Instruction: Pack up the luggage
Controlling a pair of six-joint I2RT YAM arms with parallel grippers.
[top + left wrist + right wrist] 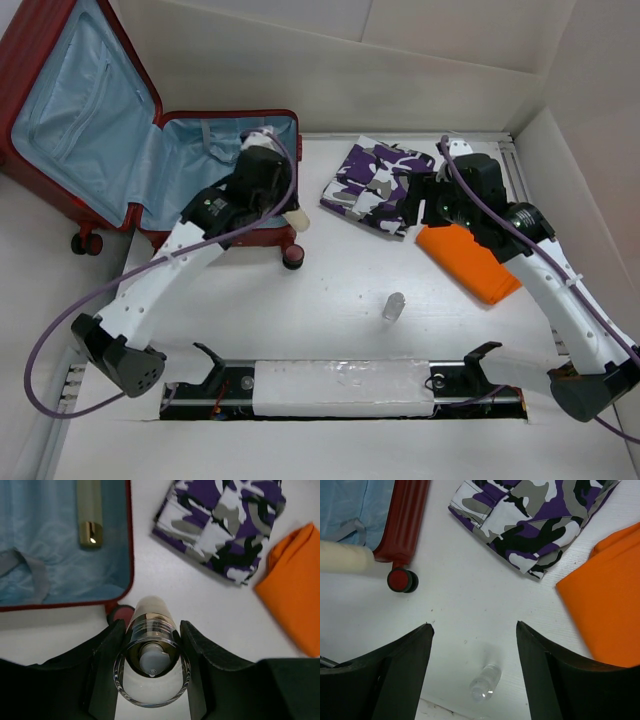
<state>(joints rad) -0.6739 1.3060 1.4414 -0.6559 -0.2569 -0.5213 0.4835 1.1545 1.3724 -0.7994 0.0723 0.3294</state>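
**Cream bottle pinched beside the open luggage**

A cream pump bottle [150, 611] with a clear cap is pinched in the left pincer [152, 626]. It is just outside the red rim of the open luggage [60, 575], which lies ahead and left. The right pincer [474, 626] is spread above the tabletop [460, 600], with a small clear bottle [485, 681] beneath it and camouflage cloth [530, 525] ahead.

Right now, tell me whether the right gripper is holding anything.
No: the right gripper is open with nothing between its fingers, and the small clear bottle lies apart from it on the table.
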